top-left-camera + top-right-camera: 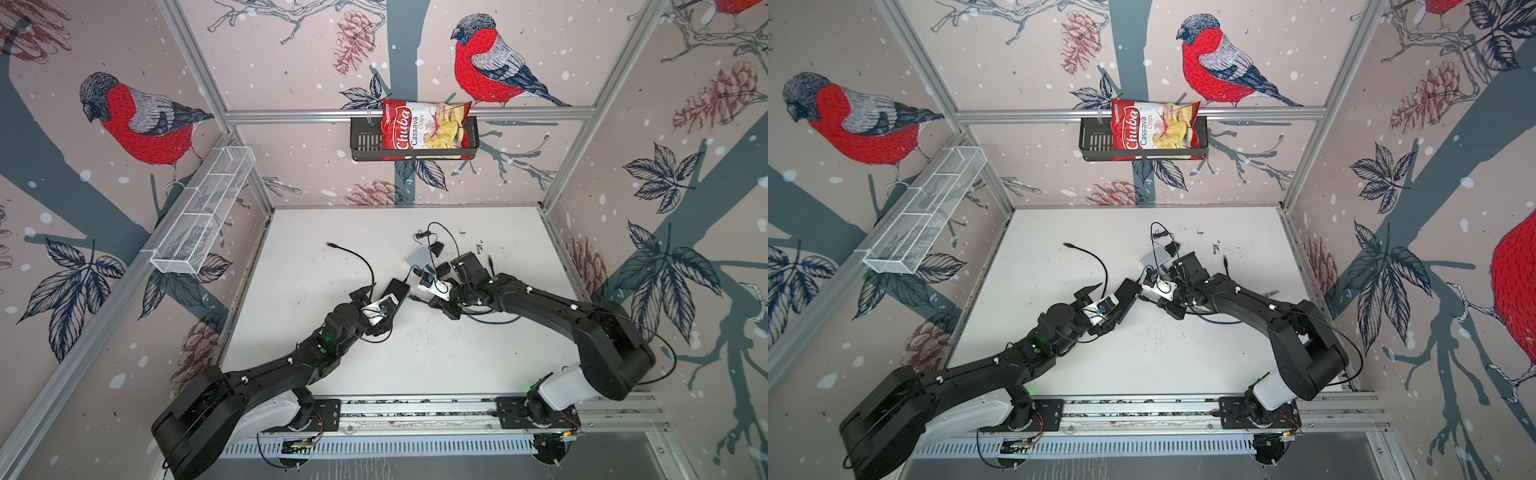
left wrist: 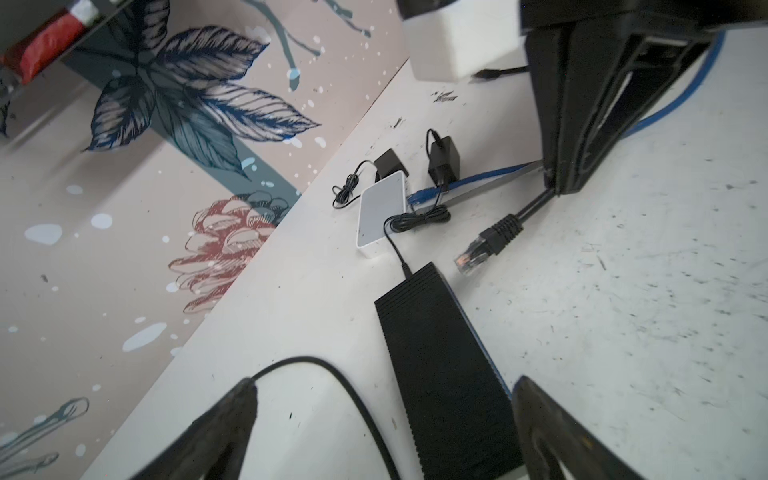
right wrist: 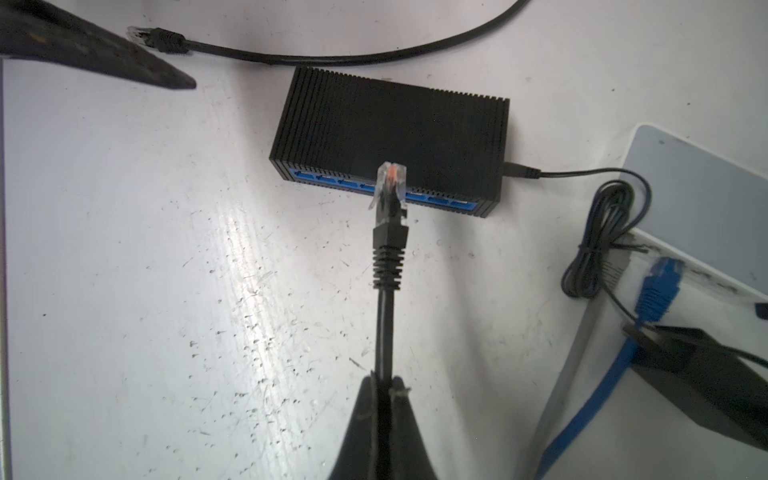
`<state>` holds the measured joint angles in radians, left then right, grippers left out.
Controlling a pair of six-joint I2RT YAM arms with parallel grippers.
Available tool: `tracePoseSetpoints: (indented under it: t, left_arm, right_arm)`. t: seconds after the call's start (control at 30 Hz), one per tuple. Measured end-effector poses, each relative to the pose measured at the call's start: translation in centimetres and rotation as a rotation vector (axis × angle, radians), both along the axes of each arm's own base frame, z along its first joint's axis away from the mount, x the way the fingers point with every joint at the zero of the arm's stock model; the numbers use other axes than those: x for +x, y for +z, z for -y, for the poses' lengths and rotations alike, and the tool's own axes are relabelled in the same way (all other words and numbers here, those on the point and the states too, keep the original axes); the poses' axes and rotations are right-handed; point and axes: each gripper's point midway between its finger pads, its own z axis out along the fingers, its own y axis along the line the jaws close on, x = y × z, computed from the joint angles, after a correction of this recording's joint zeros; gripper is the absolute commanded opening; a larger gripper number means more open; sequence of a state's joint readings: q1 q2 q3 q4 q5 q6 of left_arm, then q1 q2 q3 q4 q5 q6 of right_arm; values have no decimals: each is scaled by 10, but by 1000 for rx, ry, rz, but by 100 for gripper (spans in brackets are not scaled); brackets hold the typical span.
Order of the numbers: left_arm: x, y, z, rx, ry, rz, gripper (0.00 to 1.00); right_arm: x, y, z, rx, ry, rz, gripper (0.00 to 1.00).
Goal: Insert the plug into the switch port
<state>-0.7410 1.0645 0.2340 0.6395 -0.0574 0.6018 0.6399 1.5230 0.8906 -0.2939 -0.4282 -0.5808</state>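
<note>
Right gripper (image 3: 384, 384): its jaws are pinching tight on the black cable (image 3: 384, 328), a little behind the plug's ribbed boot.
Plug (image 3: 390, 183): it is sticking out ahead of the right gripper, clear tip first, pointing at the row of blue ports. The left wrist view is showing bare table between it and the switch, so it is not yet sitting in any port.
Switch (image 3: 390, 124): the black ribbed box is lying flat near the middle of the table (image 1: 415, 365). Its blue ports (image 3: 440, 202) are facing the right gripper, and a thin power lead (image 3: 523, 171) is running out of one end.
Left gripper (image 2: 384, 381): its jaws are standing wide and gripping nothing, with one finger on each side of the switch end away from the power lead. Whether either finger is touching the box cannot be told.
Another black cable (image 3: 158, 39): a second clear plug is lying loose on the table beyond the switch, just past a left finger (image 3: 104, 58).
White box (image 3: 698, 199): it is lying near the switch's lead end, with a blue cable (image 3: 660, 286) meeting its side.
Adapters: one black adapter (image 2: 444, 160) and another (image 2: 388, 162) are lying just to the right of the white box.
Walls: a bag of chips (image 1: 424, 129) is sitting in a black basket (image 1: 365, 141) on the back wall, and a white wire rack (image 1: 203, 212) is hanging on the left one.
</note>
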Motion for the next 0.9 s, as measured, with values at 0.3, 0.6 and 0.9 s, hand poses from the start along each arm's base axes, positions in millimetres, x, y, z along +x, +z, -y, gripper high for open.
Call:
tracePoseSetpoints:
  t: [0.3, 0.6, 0.9]
  left_arm:
    - [-19, 0, 21, 94, -203, 129, 90]
    - [-21, -14, 38, 188, -316, 164, 79]
    - [-18, -23, 50, 215, -370, 175, 70]
  right_arm:
    - [-9, 8, -3, 27, 27, -54, 2]
    - [-13, 13, -4, 40, 54, -63, 2]
    - [-16, 13, -4, 43, 61, -76, 2]
